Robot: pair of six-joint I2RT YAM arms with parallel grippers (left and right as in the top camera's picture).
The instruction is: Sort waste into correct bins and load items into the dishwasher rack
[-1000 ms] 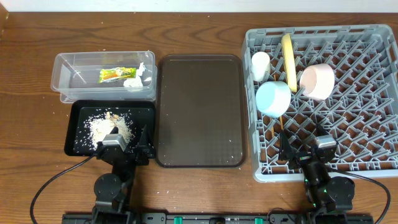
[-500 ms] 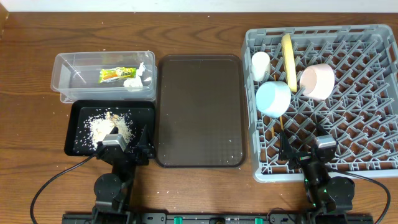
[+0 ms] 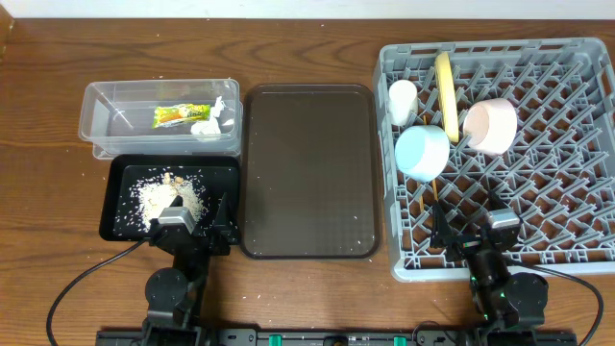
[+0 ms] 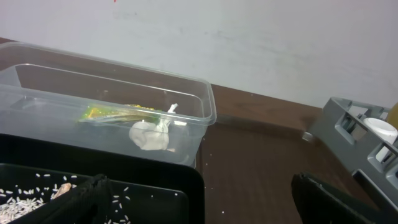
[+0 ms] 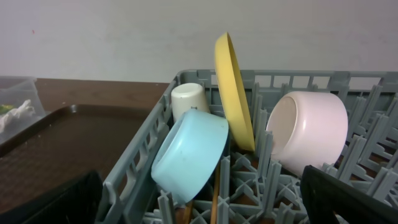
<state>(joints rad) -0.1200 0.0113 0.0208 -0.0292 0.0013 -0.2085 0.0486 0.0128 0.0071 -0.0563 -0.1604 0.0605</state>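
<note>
Judgement: sorting and loading look done; the step in hand is a final check and a clean park
- Snack wrapper [image 3: 181, 114] and tissue [image 3: 205, 127] lie in the clear tub [image 3: 91, 106], back-left of the desk
- Rice crumbs [image 3: 159, 197] sit in the black tray [image 3: 109, 207], front-left
- Yellow plate [image 3: 446, 91], white cup [image 3: 403, 100], blue bowl [image 3: 422, 152], pink bowl [image 3: 490, 126] and chopsticks [image 3: 430, 197] are in the dishwasher rack [image 3: 577, 192], right edge
- Brown serving tray [image 3: 307, 173] is mid-desk

To do well: scan for stray specks beside the tub, and lift clear of the tray rim and the pegs

Pose: both arms are folded low at the front edge. The left gripper [image 4: 208, 199] is over the black tray and the right gripper [image 5: 199, 199] over the rack's front; both have jaws spread wide, holding nothing
</note>
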